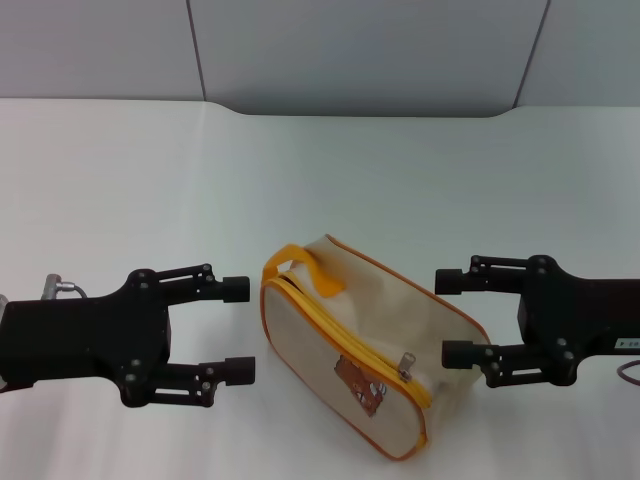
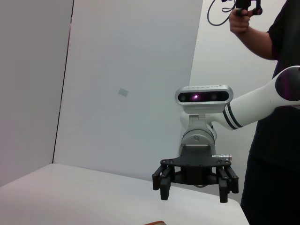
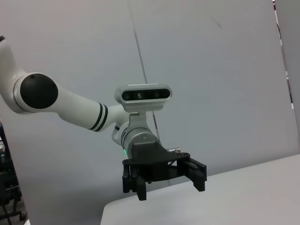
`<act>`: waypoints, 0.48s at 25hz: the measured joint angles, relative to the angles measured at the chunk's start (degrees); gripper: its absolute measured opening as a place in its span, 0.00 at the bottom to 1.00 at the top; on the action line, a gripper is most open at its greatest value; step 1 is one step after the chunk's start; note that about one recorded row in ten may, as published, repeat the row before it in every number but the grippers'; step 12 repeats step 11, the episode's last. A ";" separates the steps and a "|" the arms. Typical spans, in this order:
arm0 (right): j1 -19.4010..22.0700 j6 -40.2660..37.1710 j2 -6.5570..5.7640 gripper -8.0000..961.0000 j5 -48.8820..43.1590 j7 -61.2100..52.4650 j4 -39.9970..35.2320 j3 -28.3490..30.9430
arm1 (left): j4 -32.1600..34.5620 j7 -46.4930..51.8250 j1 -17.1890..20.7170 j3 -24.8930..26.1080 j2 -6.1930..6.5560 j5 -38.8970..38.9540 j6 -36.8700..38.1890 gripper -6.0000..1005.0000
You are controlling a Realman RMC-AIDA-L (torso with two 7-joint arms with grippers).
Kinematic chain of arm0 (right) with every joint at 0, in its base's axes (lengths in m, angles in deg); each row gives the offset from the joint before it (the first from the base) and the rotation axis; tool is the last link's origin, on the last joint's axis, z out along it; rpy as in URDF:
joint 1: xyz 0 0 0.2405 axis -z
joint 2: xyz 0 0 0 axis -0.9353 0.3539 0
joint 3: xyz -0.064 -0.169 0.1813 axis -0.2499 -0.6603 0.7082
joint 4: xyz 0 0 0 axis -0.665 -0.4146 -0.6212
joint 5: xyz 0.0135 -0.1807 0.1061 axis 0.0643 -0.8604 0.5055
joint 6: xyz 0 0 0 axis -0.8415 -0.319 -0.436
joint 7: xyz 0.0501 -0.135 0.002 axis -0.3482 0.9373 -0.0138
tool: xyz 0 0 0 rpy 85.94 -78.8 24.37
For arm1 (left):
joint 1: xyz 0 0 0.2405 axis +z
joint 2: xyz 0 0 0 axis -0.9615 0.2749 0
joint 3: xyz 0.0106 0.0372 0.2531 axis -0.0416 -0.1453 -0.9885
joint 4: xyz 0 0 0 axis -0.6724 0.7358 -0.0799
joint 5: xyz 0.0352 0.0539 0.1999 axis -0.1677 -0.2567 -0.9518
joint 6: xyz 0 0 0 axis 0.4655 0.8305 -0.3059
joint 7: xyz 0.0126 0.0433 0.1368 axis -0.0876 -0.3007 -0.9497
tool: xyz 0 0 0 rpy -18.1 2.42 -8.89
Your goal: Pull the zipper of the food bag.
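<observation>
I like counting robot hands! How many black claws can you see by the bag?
2. The left gripper is open above the table beside the food bag's handle end. The right gripper is open beside its other end. Neither touches it.

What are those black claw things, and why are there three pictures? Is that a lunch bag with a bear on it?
Those claws are a robot's two hands. The top picture looks down from the robot's head: its left hand and right hand are both open, one on each side of a beige food bag lying on a white table. Yes, it has a small brown bear picture, plus a yellow zipper with a silver pull tab. Nothing is held yet. The other two pictures come from cameras on the robot's wrists, so each one shows the opposite hand facing it. A person stands behind.
</observation>
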 joint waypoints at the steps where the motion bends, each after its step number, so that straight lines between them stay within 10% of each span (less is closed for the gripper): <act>1: 0.00 0.09 0.02 0.80 0.00 0.00 0.00 -0.04 | 0.01 0.00 0.02 -0.01 0.00 0.00 0.00 0.82; 12: 0.06 0.18 0.10 0.80 0.00 0.24 0.02 -0.12 | 0.04 -0.05 0.14 -0.02 -0.18 0.00 -0.05 0.82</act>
